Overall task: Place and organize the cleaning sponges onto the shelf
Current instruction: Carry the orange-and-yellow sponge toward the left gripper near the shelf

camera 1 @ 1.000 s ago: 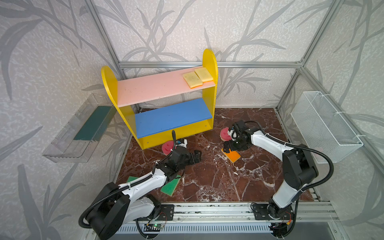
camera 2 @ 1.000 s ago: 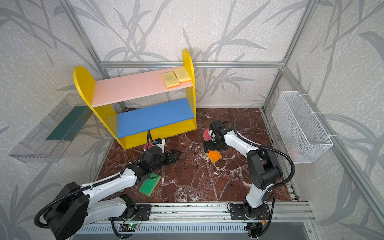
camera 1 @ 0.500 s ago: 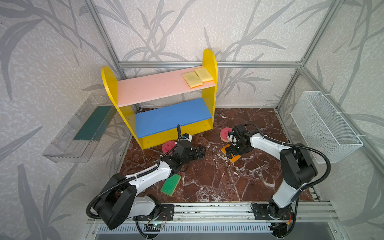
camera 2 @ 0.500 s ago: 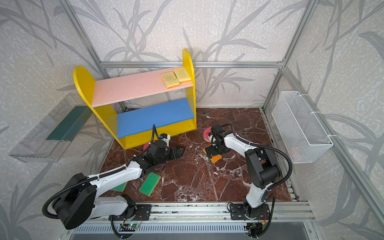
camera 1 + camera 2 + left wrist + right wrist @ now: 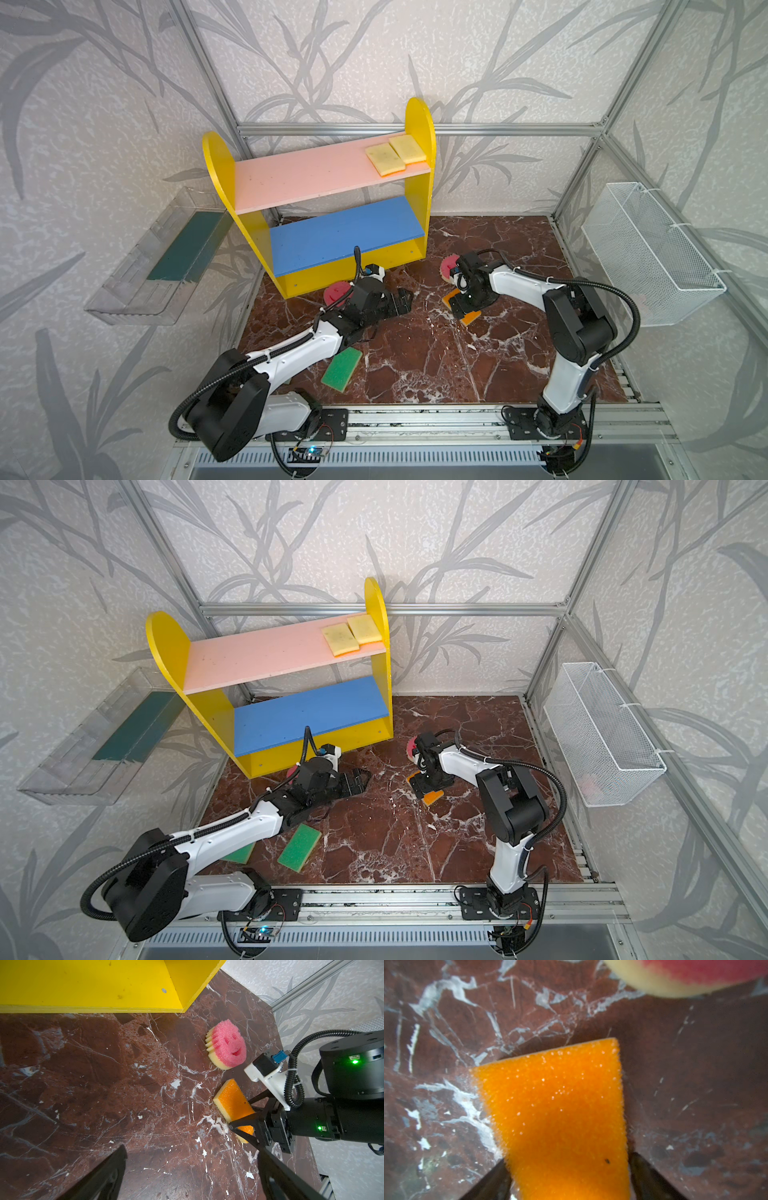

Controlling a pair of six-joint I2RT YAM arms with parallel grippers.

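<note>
Both top views are bright, even and sharp; soft light leaves only faint shadows under the arms [image 5: 291,353] on the red-brown marbled desk [image 5: 436,365]. The straight aluminium frame posts [image 5: 208,62] splay outward toward the edges. The left wrist view is crisp, its left claw [image 5: 191,1153] dark and blurred. In the right wrist view the orange-faced rectangular sponge [image 5: 560,1115] sparkles with pinpoint glare; the round pink sponge [image 5: 685,974] is out of focus.

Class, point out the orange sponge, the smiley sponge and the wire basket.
orange sponge [image 5: 232,1101]: left wrist view, orange face.
smiley sponge [image 5: 227,1047]: left wrist view, pink face.
wire basket [image 5: 636,257]: a top view, mesh wall.
</note>
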